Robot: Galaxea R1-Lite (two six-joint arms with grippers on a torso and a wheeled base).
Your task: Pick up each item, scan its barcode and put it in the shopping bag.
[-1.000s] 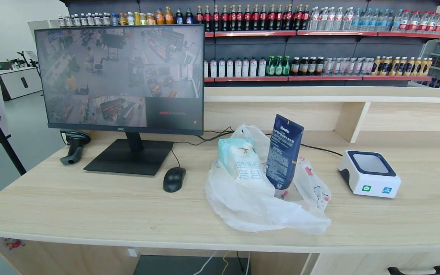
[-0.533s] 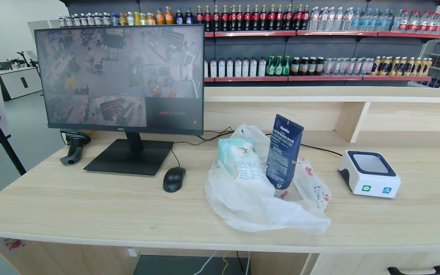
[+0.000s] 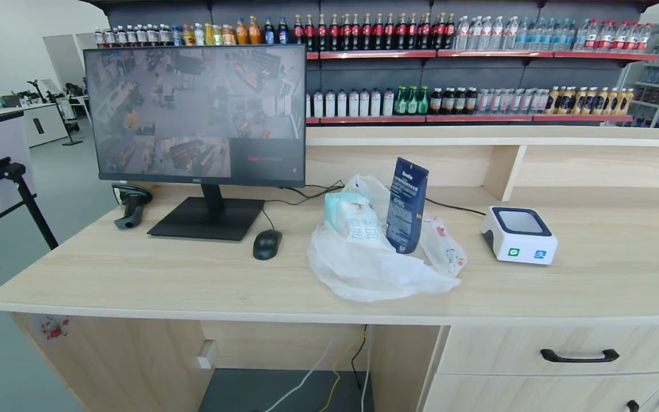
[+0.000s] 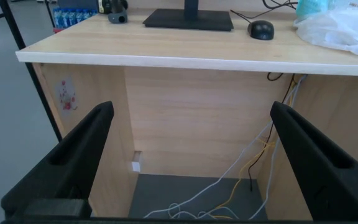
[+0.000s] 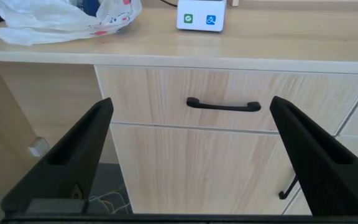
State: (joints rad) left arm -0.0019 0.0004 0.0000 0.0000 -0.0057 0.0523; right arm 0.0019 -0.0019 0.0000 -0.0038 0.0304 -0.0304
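**Nearest.** The left gripper (image 4: 191, 112) hangs below the desk top, facing the open bay under the desk (image 3: 192, 286), where loose cables (image 4: 253, 168) trail down. Its fingers are spread wide with nothing between them. The right gripper (image 5: 191, 106) is just as low and also spread and empty, facing a drawer front with a dark handle (image 5: 223, 106).

**Middle.** The shopping bag (image 3: 364, 272) lies slumped on the desk near its front edge. A pale tissue pack (image 3: 355, 220) sits in its mouth. A blue pouch (image 3: 407, 203) stands upright against the pack and appears to be inside the bag too. The white scanner (image 3: 518, 234) sits just beside the bag on the robot's right, and a mouse (image 3: 266, 244) lies on the left. No loose item lies on the desk, so the bagging looks complete.

**Far.** A monitor (image 3: 195, 114) and a handheld scanner (image 3: 130, 206) stand at the left rear, with bottle shelves (image 3: 467, 54) beyond.

**Handling note.** The step in hand is probably standing off. The arms should stay low and clear of the desk edge and the handle. Any new reach should rise above the desk top first, then approach without brushing the bag, because the pouch is tall and would tip easily.

**Views compared.** The wrist views give the spread of the fingers and their height under the desk. The head view gives the contents of the bag and the upright pouch.
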